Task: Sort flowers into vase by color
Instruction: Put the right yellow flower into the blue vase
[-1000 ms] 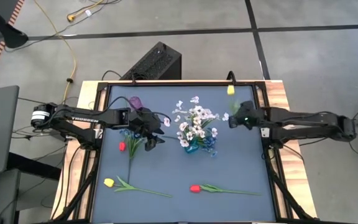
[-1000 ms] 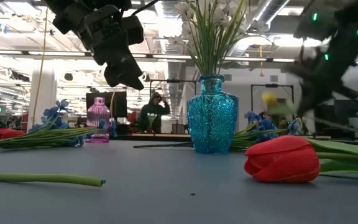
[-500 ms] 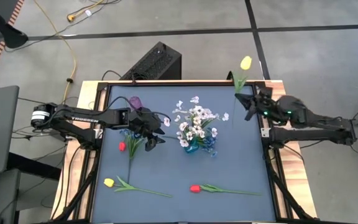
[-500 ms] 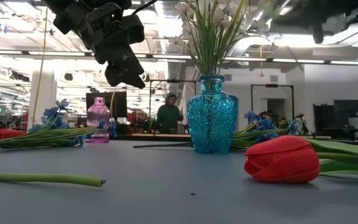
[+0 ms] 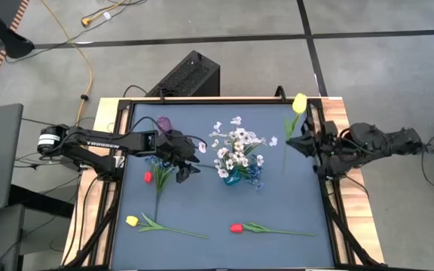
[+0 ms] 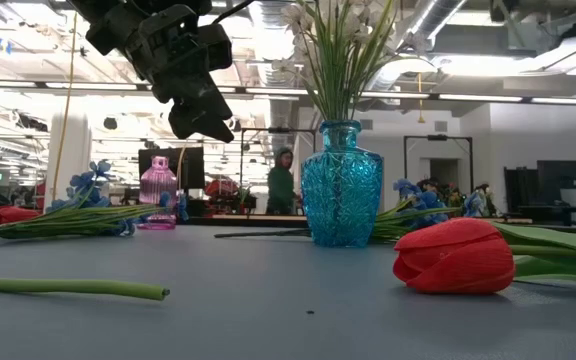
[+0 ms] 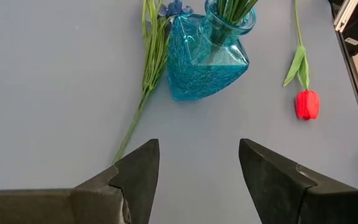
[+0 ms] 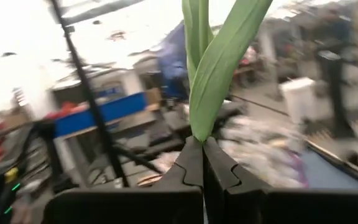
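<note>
A blue glass vase [image 5: 232, 175] with white sprigs [image 5: 236, 143] stands mid-table. A pink vase [image 5: 163, 123] stands at the far left. My right gripper [image 5: 296, 139], near the table's right edge, is shut on a yellow tulip [image 5: 299, 102]. My left gripper [image 7: 197, 168] hovers open above the table, left of the blue vase [image 7: 207, 65]. Flat on the table lie a red tulip with blue sprigs [image 5: 157, 175], a second yellow tulip [image 5: 132, 220], a red tulip [image 5: 236, 227] and blue sprigs [image 5: 256, 177] beside the blue vase. My right gripper pinches the yellow tulip between its two fingers at the base of its leaves [image 8: 197, 134], coming from the table's right side across the stem. The tulip is lifted clear; its blossom points toward the far edge and the stem's free end [image 5: 283, 167] hangs on the near side.
The table's frame rails [image 5: 324, 181] run close under the right arm. A black box [image 5: 191, 75] sits on the floor beyond the far edge. The blue mat [image 5: 292, 203] has a red tulip on it at the near right. A person [image 6: 282, 180] stands in the room behind.
My right gripper has risen and drawn back from beside the white sprigs toward the table's right edge, tipping as it went. The yellow tulip went up with it, leaving the low view, and its blossom swung toward the far edge. The left arm kept still.
</note>
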`<move>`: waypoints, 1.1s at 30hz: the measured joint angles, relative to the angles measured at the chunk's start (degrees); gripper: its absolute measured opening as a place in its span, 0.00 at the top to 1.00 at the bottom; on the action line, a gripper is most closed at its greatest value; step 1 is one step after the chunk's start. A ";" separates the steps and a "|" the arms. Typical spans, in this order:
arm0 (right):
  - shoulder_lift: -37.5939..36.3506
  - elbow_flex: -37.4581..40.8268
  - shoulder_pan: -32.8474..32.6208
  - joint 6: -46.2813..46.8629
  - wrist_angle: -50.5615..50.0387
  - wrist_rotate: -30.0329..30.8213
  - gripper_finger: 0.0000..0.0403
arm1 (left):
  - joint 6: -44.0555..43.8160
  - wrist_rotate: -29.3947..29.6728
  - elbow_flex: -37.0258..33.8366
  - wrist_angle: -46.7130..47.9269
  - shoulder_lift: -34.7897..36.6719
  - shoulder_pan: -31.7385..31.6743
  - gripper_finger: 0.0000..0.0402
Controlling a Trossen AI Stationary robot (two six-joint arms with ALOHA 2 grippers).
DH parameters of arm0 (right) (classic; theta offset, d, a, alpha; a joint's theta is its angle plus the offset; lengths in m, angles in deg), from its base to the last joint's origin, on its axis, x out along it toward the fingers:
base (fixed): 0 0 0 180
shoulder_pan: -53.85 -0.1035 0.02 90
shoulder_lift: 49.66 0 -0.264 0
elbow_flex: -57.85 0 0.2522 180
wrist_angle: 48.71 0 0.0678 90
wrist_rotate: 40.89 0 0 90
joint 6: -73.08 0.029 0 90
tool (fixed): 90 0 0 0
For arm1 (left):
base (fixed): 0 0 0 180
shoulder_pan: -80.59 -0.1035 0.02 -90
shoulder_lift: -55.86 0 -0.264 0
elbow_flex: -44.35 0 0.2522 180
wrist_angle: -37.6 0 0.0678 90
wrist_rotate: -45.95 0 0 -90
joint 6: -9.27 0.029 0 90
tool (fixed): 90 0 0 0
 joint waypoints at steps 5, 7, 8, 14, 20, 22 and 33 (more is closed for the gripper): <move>7.81 0.00 -8.86 -11.33 8.94 0.96 0.96 | -0.07 0.05 0.00 -0.14 0.00 -0.56 0.48; 12.19 0.00 -11.23 -16.41 12.23 1.92 0.96 | -0.09 0.04 0.00 -0.22 0.00 -1.01 0.48; 14.43 0.00 -11.98 -18.54 14.33 2.69 0.96 | -0.13 0.05 0.00 -0.23 0.00 -1.28 0.48; 24.94 0.02 -12.50 -23.70 27.86 6.15 0.96 | -1.68 0.03 0.00 -0.43 0.00 -2.62 0.48; 31.14 0.04 -9.48 -23.78 35.63 6.08 0.96 | -2.03 -0.06 0.00 -1.85 0.00 -2.88 0.48; 32.85 0.04 -8.72 -23.74 38.80 4.56 0.96 | -2.64 -0.26 -0.02 -2.13 0.00 -2.88 0.48; 42.07 0.04 -4.72 -22.20 48.02 -0.53 0.96 | -3.54 -0.26 -0.02 -2.38 0.00 -2.88 0.48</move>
